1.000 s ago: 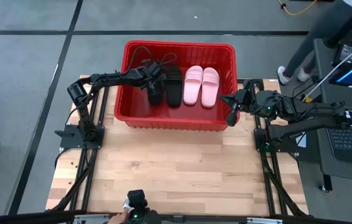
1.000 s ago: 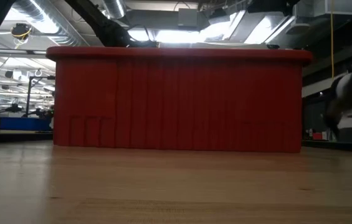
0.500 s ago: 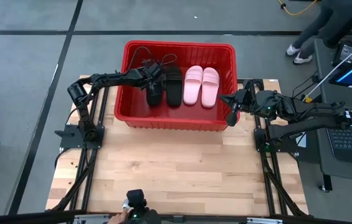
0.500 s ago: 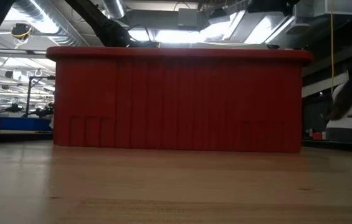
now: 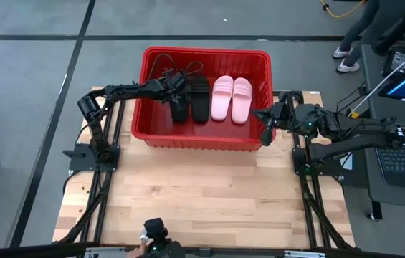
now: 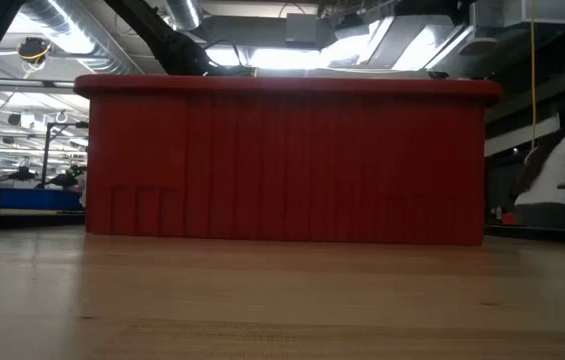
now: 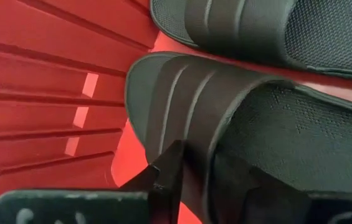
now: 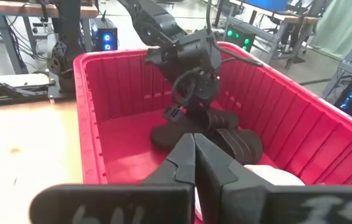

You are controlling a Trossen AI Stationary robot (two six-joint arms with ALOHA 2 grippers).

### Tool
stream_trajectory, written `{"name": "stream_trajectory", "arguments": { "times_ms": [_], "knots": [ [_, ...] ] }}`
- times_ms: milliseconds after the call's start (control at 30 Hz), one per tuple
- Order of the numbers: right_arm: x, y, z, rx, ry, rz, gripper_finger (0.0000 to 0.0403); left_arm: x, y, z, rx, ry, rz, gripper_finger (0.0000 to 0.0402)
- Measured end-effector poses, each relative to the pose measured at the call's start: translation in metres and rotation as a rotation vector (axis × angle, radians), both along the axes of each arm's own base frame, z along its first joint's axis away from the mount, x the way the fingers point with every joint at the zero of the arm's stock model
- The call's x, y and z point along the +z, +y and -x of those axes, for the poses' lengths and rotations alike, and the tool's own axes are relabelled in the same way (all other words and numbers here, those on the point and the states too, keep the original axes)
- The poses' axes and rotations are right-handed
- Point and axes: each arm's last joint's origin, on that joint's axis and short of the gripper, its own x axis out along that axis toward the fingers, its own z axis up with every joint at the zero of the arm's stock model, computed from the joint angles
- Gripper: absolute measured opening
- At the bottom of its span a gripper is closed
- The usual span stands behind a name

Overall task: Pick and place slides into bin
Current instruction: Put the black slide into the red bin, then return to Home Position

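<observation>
L pincer (image 5: 178, 92) is down inside the bin (image 5: 259, 56), right at the outer black slide (image 7: 225, 118). Wrist view shows one finger (image 7: 166, 177) on the strap edge, the other lost under the strap, so the slide lies straight ahead of and under the pincer, long axis running roughly across its reach. Fingers look part-way apart around that strap; can't tell if they're gripping or letting go. Second black slide (image 5: 199, 99) lies just beyond, parallel. Pink pair (image 5: 231, 98) sits on the far side of the blacks, closer to the R arm. All four slides look to be in the bin, resting on its floor.

R pincer (image 5: 265, 123) hovers over the bin's right side wall, beside the pink slides, fingers pressed together, holding nothing.
</observation>
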Motion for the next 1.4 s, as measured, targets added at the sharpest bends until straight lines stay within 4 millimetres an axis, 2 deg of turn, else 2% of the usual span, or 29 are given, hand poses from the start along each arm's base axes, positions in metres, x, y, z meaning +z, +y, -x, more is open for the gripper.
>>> {"name": "stream_trajectory", "arguments": {
  "times_ms": [400, 567, 733, 867, 1000, 1133, 1400],
  "knots": [
    [-0.008, 0.000, -0.017, -0.006, 0.023, -0.024, 0.0006, 0.000, 0.000, 0.000, 0.005, -0.001, -0.003, 0.0118],
    [-0.012, 0.000, -0.026, -0.013, 0.025, -0.046, 0.0006, 0.001, -0.004, -0.002, -0.055, 0.045, -0.012, 0.0132],
    [-0.011, 0.000, -0.034, -0.011, -0.015, -0.044, 0.0006, 0.012, -0.015, -0.002, -0.135, 0.101, -0.017, 0.0135],
    [-0.011, 0.000, -0.039, -0.010, -0.036, -0.045, 0.0006, 0.030, -0.027, 0.005, -0.149, 0.098, -0.014, 0.0134],
    [-0.014, 0.001, -0.043, -0.015, -0.033, -0.069, 0.0006, 0.056, -0.047, 0.012, -0.156, 0.046, -0.021, 0.0135],
    [-0.013, 0.009, -0.047, 0.010, -0.078, -0.109, 0.0006, 0.090, -0.077, 0.020, -0.169, -0.078, -0.053, 0.0131],
    [-0.004, 0.044, -0.048, 0.181, -0.151, -0.061, 0.0006, 0.165, -0.164, 0.049, -0.276, -0.502, -0.090, 0.0100]
  ]
}}
